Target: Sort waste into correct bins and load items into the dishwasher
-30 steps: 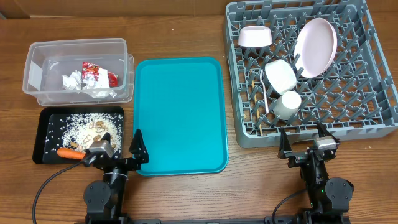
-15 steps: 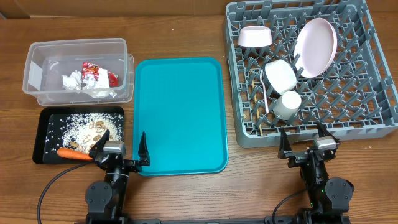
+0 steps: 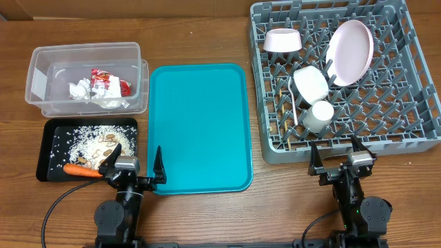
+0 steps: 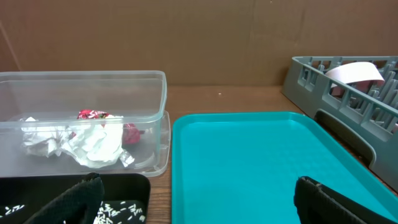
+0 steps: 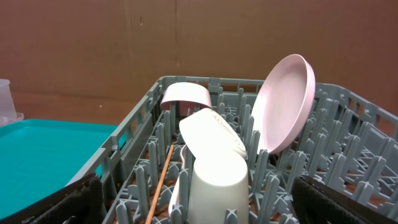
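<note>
The grey dish rack [image 3: 413, 131] at the right holds a pink plate, a pink bowl, a white bowl, a white cup [image 3: 320, 116], a fork [image 3: 293, 96] and a chopstick [image 5: 160, 180]. The clear tub [image 3: 41, 83] holds a crumpled napkin [image 3: 81, 89] and a red wrapper [image 3: 109, 81]. The black tray [image 3: 48, 148] holds rice scraps [image 3: 96, 138] and a carrot [image 3: 77, 169]. My left gripper [image 3: 133, 165] is open and empty at the table's front, between the black tray and the teal tray. My right gripper [image 3: 339, 156] is open and empty at the rack's front edge.
A large teal tray [image 3: 200, 127] lies bare in the middle of the wooden table. In the left wrist view the tub [image 4: 155, 99] and teal tray [image 4: 249, 155] lie ahead. In the right wrist view the cup [image 5: 217, 183] stands close in front.
The left gripper turned and settled at the front between one second and half a second ago; since then nothing moved. The right arm stays still.
</note>
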You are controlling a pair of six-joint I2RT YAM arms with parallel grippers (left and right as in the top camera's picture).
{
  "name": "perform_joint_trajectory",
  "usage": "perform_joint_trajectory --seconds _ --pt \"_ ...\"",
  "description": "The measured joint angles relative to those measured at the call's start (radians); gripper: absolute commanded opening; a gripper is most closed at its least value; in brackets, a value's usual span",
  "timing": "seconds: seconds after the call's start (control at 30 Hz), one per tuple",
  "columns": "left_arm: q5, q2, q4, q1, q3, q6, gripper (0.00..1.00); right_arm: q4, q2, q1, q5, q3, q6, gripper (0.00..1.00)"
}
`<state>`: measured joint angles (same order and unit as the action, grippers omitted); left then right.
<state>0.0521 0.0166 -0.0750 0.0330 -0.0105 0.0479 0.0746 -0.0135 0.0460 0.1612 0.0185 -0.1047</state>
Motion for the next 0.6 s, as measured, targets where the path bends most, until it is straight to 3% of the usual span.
perform_joint_trajectory --seconds 0.6 --pt "0.000 0.000 0.000 0.000 0.000 0.000 1.00 0.000 0.000 0.000 0.000 0.000 0.000 1.00"
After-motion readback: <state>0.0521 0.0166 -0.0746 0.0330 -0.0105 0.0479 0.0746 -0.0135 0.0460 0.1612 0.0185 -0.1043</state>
